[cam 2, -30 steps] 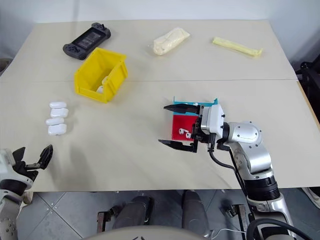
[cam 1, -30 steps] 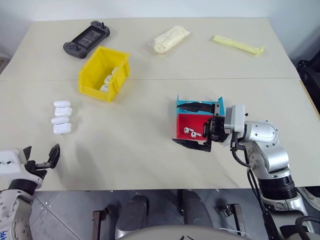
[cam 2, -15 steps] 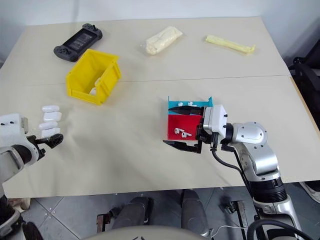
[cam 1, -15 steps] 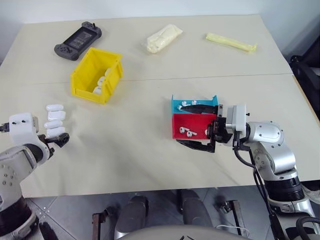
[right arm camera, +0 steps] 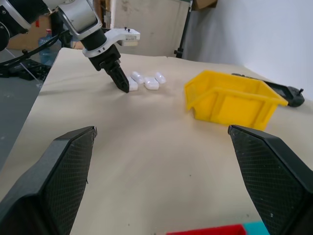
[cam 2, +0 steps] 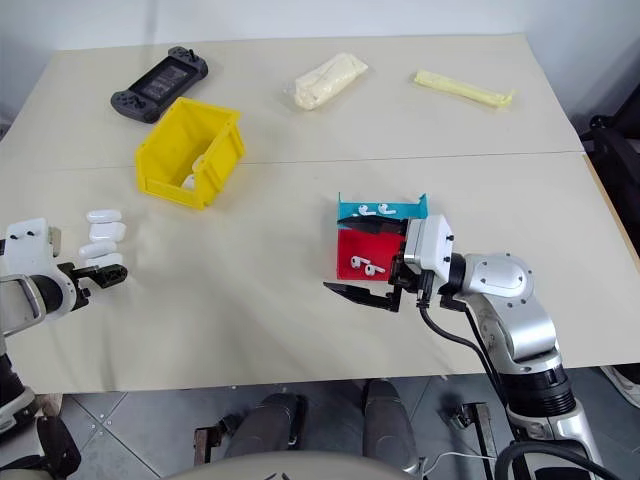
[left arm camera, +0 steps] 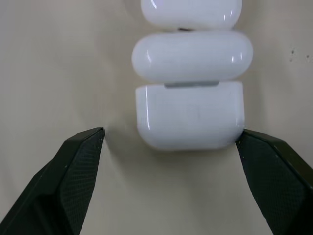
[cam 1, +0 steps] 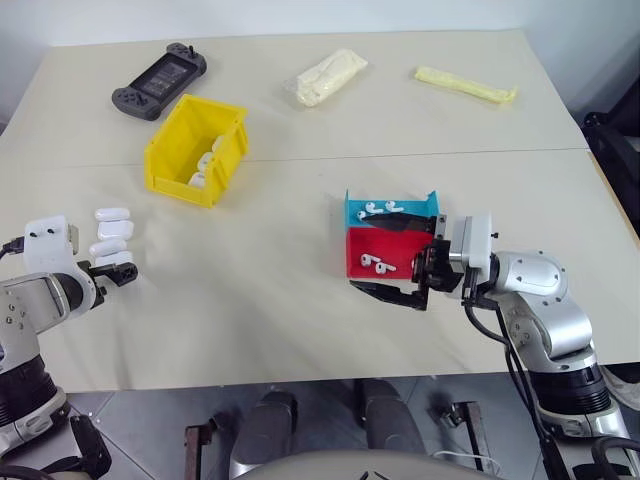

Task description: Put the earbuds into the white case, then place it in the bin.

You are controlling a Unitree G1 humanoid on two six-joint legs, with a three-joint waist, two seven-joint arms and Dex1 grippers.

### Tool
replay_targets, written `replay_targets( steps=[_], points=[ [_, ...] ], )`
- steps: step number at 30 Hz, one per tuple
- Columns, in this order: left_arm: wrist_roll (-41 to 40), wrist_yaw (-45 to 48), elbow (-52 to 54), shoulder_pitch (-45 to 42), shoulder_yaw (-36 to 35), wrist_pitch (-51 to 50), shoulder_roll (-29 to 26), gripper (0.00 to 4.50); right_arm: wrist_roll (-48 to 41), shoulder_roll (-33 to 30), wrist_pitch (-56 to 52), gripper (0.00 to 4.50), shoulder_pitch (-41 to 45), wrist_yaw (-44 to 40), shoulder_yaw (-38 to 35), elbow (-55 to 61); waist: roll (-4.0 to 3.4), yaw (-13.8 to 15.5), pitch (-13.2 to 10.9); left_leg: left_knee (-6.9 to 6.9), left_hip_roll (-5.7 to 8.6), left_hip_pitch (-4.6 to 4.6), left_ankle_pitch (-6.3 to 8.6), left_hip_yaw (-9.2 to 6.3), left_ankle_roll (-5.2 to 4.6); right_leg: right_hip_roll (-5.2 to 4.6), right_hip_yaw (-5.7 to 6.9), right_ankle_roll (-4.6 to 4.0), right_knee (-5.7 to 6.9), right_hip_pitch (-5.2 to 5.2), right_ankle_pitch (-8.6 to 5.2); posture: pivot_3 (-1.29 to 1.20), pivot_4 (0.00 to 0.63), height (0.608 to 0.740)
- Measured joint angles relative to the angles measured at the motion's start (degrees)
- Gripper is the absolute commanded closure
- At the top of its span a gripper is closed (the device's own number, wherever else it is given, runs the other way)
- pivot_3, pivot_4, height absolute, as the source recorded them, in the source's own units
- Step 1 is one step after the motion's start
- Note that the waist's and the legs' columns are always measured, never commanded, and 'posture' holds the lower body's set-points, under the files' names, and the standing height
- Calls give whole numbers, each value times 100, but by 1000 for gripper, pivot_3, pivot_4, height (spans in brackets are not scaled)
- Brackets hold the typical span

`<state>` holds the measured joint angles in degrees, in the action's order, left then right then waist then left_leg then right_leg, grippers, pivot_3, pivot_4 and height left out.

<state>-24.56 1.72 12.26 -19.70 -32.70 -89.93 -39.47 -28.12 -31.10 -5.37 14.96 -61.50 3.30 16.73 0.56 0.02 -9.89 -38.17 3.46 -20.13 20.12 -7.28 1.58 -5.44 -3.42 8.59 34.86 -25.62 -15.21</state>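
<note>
Left wrist view: left claw (left arm camera: 171, 142) wide open at white case (left arm camera: 190, 115).

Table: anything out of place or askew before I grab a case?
Nothing spilled or damaged. The row of white cases lies neatly, the nearest case off-centre just ahead of the left gripper's open jaws. The yellow bin already holds cases; earbuds sit in the red tray.
</note>
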Motion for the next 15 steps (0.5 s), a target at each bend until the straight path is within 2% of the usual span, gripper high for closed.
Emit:
replay_targets(
  steps=[9,12,15],
  points=[
    [272,247,-387,-273,241,216,-27,28,51,41,35,0,-107,231,5,147,-1,23,1,-1,5,2,-4,0,0,-6,0,0,10,1,0,0,150,740],
    [327,317,-406,-284,272,253,-19,604,67,42,40,0,-139,253,7,147,-1,21,1,-1,4,3,-4,0,1,-5,1,0,11,1,0,0,150,740],
    [356,361,-396,-332,353,218,-16,1553,96,59,45,0,-138,273,22,147,-2,7,1,0,4,4,-4,0,1,-4,1,0,12,1,0,0,150,740]
  ],
)
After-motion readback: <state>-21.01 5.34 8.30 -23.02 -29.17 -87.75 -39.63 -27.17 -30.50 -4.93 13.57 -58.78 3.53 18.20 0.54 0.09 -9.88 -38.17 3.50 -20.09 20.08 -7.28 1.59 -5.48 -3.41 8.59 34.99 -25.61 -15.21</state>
